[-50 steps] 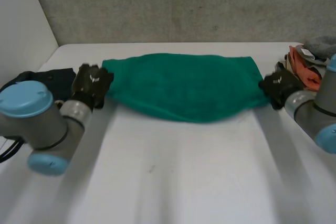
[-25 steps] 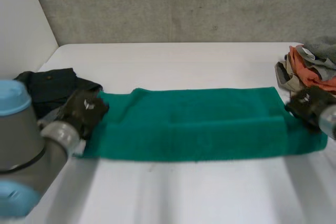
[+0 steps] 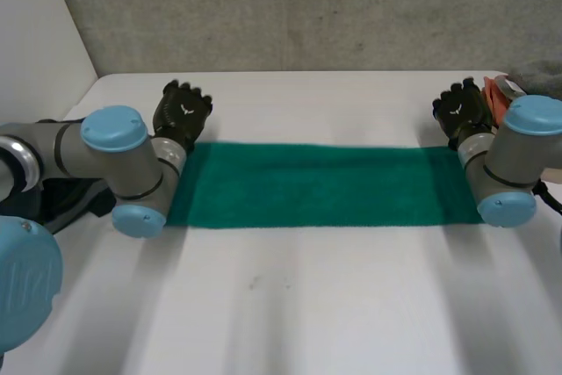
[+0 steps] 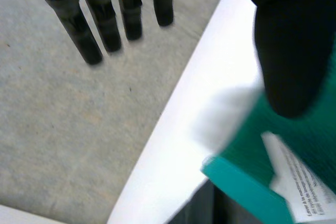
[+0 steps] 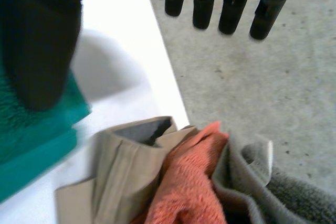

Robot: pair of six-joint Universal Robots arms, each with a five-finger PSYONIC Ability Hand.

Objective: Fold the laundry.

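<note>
Released a moment ago, the green towel (image 3: 320,186) lies folded flat on the table (image 3: 307,305); left hand (image 3: 183,111) and right hand (image 3: 458,110) are spread and empty beside its far corners.

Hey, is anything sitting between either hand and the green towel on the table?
Nothing visible is. The left hand and right hand, both open, are just past the far corners of the long folded green towel. The heap of orange, beige and grey clothes lies beside the right hand, off the towel.
</note>
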